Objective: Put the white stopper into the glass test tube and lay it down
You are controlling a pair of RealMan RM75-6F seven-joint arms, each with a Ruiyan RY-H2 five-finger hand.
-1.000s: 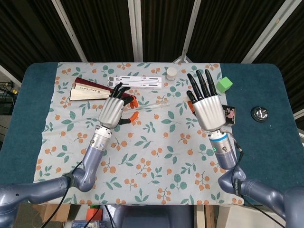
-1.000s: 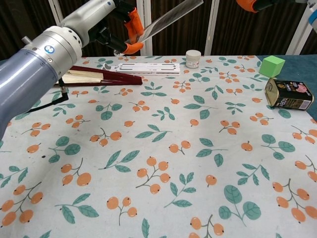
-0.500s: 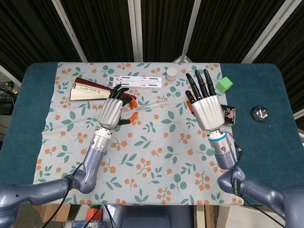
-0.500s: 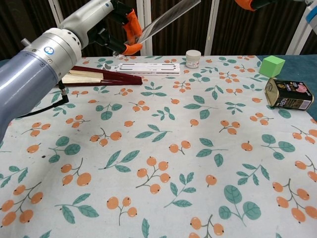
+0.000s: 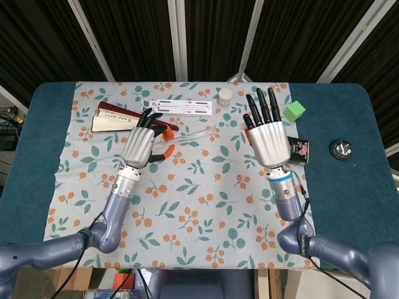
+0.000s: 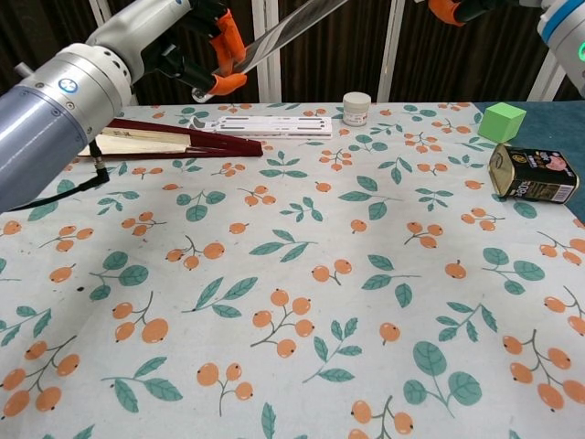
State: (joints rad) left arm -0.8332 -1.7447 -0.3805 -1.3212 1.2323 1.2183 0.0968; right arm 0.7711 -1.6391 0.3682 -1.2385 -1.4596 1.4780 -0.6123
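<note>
My left hand (image 5: pixel 140 144) holds the glass test tube (image 5: pixel 194 134) up above the table. The tube slants up to the right, and its far end runs out of the top of the chest view (image 6: pixel 283 26), where the hand (image 6: pixel 187 41) pinches it with orange fingertips (image 6: pixel 224 41). A white lidded jar stands on the cloth at the back, also in the chest view (image 6: pixel 356 108), touched by neither hand. My right hand (image 5: pixel 268 134) hovers right of the tube with its fingers stretched apart and nothing seen in it. Its fingertips and part of its wrist (image 6: pixel 446 9) show in the chest view.
A folded red fan (image 5: pixel 115 118) and a white slotted strip (image 5: pixel 177 106) lie at the back left. A green cube (image 5: pixel 295 111) and a tin can (image 6: pixel 532 174) sit to the right. A black round object (image 5: pixel 341 149) lies on the blue table edge.
My left hand has shifted left and slightly back with the tube. My right hand has edged toward the back, still spread.
</note>
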